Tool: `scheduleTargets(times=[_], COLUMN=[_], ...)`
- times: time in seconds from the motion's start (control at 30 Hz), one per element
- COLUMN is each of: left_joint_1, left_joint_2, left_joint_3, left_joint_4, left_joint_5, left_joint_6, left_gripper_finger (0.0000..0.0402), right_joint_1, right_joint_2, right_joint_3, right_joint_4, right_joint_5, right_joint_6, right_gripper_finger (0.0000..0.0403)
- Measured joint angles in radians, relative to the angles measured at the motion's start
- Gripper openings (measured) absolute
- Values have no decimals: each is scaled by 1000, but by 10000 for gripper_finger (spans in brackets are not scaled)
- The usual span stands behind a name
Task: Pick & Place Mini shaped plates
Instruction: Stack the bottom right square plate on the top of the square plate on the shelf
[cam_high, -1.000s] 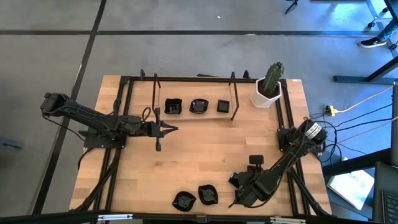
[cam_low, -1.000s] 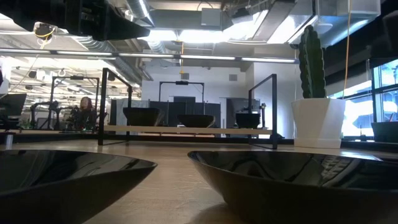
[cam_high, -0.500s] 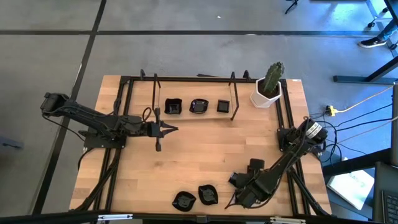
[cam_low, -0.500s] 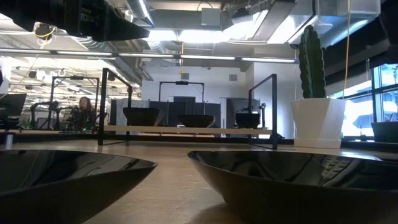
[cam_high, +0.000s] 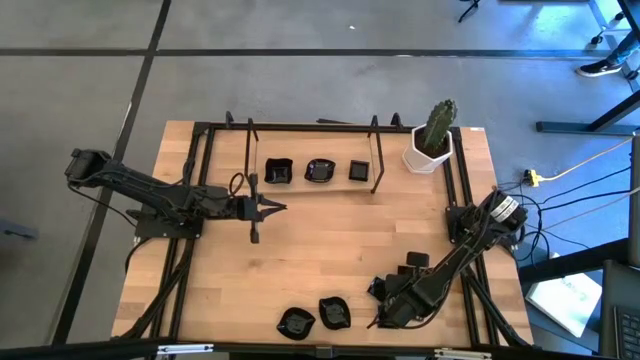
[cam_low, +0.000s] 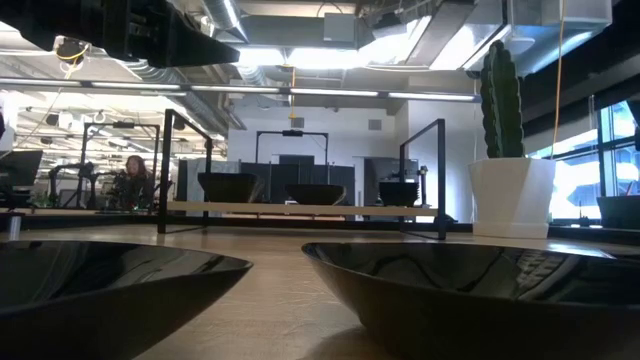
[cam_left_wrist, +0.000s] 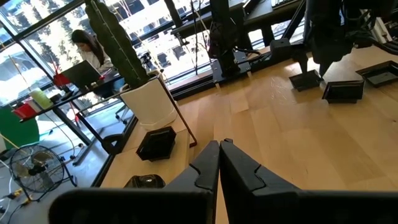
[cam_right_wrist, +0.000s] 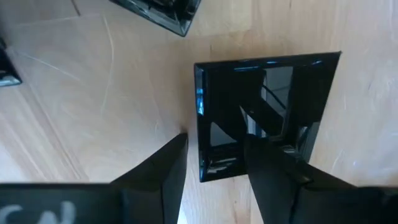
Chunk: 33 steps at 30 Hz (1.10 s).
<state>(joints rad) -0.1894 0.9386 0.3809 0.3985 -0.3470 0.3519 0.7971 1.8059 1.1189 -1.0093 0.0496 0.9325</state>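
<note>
Black fingers of the right gripper (cam_right_wrist: 214, 163) stand apart, holding nothing, one finger over the glossy square plate (cam_right_wrist: 267, 112) lying flat on the wooden table (cam_high: 330, 240) near its front right corner. Two more plates (cam_high: 315, 317) sit at the front edge, just left of that gripper. Left gripper (cam_high: 280, 207), fingers pressed together and empty, hangs over mid-table, left of centre. Three plates (cam_high: 318, 171) line a rack near the back edge; cactus pot (cam_high: 430, 145) at the back right corner.
</note>
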Motion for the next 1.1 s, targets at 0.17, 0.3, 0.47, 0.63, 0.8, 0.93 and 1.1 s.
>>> scheduleTargets(times=[0.17, 0.3, 0.47, 0.63, 0.8, 0.93, 1.1], left_joint_1=[0, 0, 0, 0, 0, 0, 0], left_joint_2=[0, 0, 0, 0, 0, 0, 0], left_joint_3=[0, 0, 0, 0, 0, 0, 0], left_joint_4=[0, -1, -2, -2, -2, -2, -2], left_joint_5=[0, 0, 0, 0, 0, 0, -1], left_joint_6=[0, 0, -1, -18, -20, -19, -17], left_gripper_finger=[7, 4, 8, 5, 2, 5, 7], right_joint_1=[0, 0, 1, -1, -1, -2, -3], right_joint_2=[-5, -5, -3, 0, 1, 3, 3], right_joint_3=[-20, -21, -21, -25, -25, -4, 102], right_joint_4=[19, 21, 30, -2, -33, -108, -264], right_joint_5=[1, 2, 26, 67, 116, 151, 233], right_joint_6=[-11, -40, -54, -73, -76, -99, -140], right_gripper_finger=[162, 154, 104, 24, 13, 5, 4])
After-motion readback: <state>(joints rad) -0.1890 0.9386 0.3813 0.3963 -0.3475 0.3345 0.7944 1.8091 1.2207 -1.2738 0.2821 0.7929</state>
